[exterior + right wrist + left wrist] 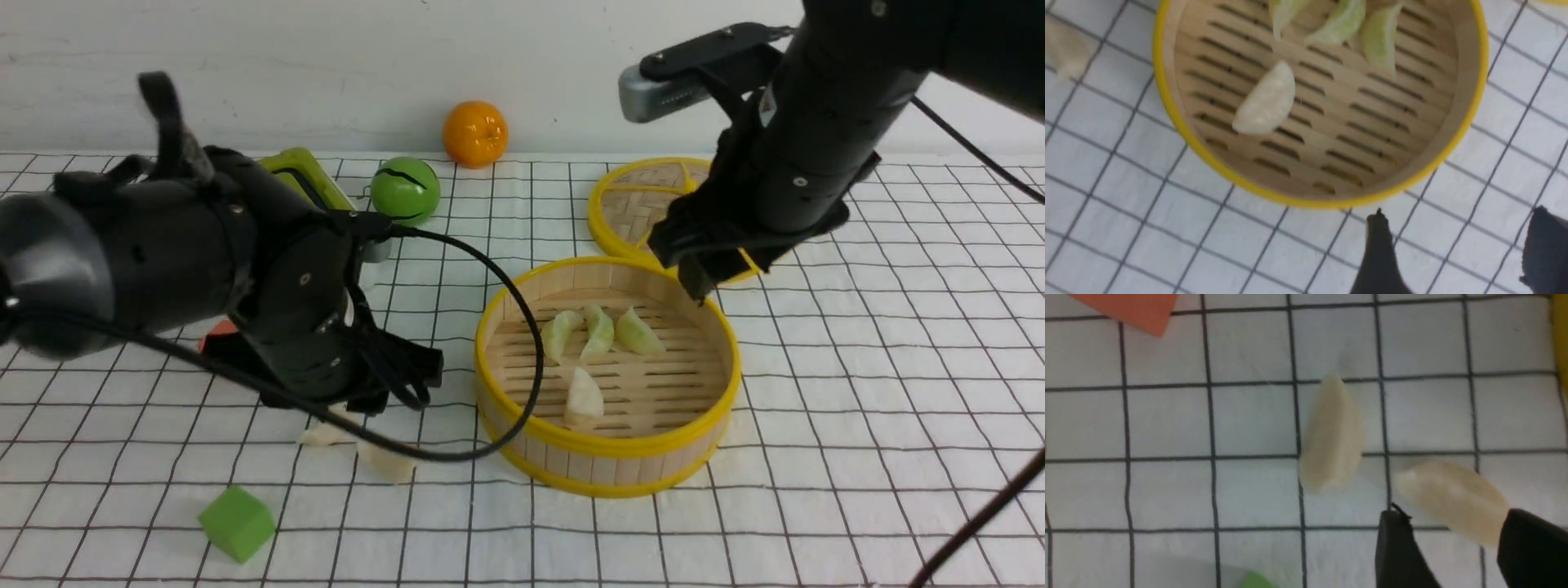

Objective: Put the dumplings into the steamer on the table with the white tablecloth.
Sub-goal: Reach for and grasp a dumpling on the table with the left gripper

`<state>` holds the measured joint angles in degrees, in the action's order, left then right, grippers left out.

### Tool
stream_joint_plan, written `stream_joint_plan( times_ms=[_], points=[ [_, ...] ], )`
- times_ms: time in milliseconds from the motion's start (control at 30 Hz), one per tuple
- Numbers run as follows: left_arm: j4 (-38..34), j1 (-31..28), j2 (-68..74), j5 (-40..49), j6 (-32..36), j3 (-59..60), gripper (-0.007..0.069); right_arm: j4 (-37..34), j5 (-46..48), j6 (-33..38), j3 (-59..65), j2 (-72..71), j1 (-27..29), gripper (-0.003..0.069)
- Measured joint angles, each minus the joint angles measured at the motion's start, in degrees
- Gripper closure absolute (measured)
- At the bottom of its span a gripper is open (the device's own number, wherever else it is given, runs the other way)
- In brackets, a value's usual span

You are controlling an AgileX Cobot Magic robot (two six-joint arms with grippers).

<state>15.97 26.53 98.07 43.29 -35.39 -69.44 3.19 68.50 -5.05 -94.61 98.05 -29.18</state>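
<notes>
The steamer (pixel 608 474) stands mid-table on the white tablecloth (pixel 857 392). Three greenish dumplings (pixel 600 331) and one white dumpling (pixel 584 396) lie on its slats; they also show in the right wrist view (pixel 1265 104). Two cream dumplings (pixel 388 461) lie on the cloth left of the steamer. My left gripper (pixel 392 384) hangs low over them, open. In the left wrist view one dumpling's (pixel 1453 494) end lies between its fingertips (pixel 1396 539), and the other dumpling (pixel 1333 435) lies beside it. My right gripper (pixel 700 282) is open and empty above the cloth off the steamer's near right side.
A flat woven disc (pixel 641 200) lies behind the steamer. A green ball (pixel 406 190) and an orange (pixel 475 133) sit at the back. A green cube (pixel 237 523) lies front left. An orange cube (pixel 1133 308) sits under my left arm. My left arm's cable (pixel 522 327) loops across the steamer's left rim.
</notes>
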Motion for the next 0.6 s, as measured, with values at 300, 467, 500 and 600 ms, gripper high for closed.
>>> stream_joint_plan(
  times_ms=[300, 467, 500, 600],
  points=[
    [-8.32, -7.35, 12.21, 2.12, 11.38, -10.57, 0.0260, 0.00, -4.84, -0.61, 21.21, -13.24, 0.00, 0.0272],
    [-8.00, -7.63, 18.56, 3.59, 12.66, -12.98, 0.0412, 1.09, -6.80, -3.69, 32.19, -21.99, 0.00, 0.0277],
    [-7.95, -7.63, 18.64, 3.59, 12.66, -13.09, 0.0417, 1.22, -6.86, -3.69, 32.50, -22.32, 0.00, 0.0277],
    [-7.94, -7.63, 18.70, 3.65, 12.78, -13.50, 0.0431, 3.96, -7.54, -6.64, 36.01, -26.63, 0.00, 0.0278]
  ],
)
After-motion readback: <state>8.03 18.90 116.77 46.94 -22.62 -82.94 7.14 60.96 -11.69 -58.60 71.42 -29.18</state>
